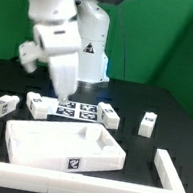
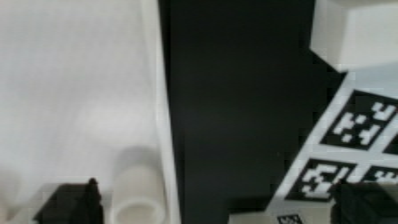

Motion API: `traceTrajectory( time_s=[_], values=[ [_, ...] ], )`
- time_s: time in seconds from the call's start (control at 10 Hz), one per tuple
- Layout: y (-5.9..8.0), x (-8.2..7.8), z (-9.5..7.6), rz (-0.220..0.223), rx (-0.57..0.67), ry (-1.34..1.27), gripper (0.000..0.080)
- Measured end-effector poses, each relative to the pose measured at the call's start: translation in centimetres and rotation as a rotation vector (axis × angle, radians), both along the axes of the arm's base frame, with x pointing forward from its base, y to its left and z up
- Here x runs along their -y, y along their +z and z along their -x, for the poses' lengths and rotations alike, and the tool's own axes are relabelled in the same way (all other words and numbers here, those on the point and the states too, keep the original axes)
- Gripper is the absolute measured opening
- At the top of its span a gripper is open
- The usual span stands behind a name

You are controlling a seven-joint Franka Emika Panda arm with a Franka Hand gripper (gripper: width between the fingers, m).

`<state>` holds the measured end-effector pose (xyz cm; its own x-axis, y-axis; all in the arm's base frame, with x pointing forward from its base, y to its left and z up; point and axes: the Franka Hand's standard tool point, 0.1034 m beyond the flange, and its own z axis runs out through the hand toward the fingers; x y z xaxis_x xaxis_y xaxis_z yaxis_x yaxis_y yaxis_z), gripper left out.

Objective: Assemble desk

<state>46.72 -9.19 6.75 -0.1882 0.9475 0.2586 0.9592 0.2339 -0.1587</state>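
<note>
The desk top (image 1: pixel 61 145), a white tray with a raised rim and a tag on its front wall, lies on the black table. My gripper (image 1: pixel 61 89) hangs open above its far edge, holding nothing. White block legs lie behind it: one (image 1: pixel 0 107) at the exterior view's left, one (image 1: pixel 36 103) beside the marker board, one (image 1: pixel 107 113) and one (image 1: pixel 148 123) to the right. In the wrist view the desk top (image 2: pixel 71 100) fills one side, with a round socket (image 2: pixel 139 185) near its edge. The gripper (image 2: pixel 222 205) spans that edge, and a dark fingertip (image 2: pixel 71 200) shows over the top.
The marker board (image 1: pixel 77 109) lies behind the tray; its tags (image 2: pixel 365 120) appear in the wrist view next to a white leg block (image 2: pixel 365 30). A thin white border rail (image 1: pixel 70 187) runs along the table's front and up the exterior view's right side (image 1: pixel 169 169).
</note>
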Motion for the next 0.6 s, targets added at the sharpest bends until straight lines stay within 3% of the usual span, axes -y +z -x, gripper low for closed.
traceTrajectory(
  time_s=[0.3, 0.6],
  values=[
    [-2.2, 2.8, -0.9, 0.046, 0.077, -0.059, 0.065],
    [-3.8, 2.2, -0.3, 0.062, 0.085, -0.095, 0.065]
  ],
)
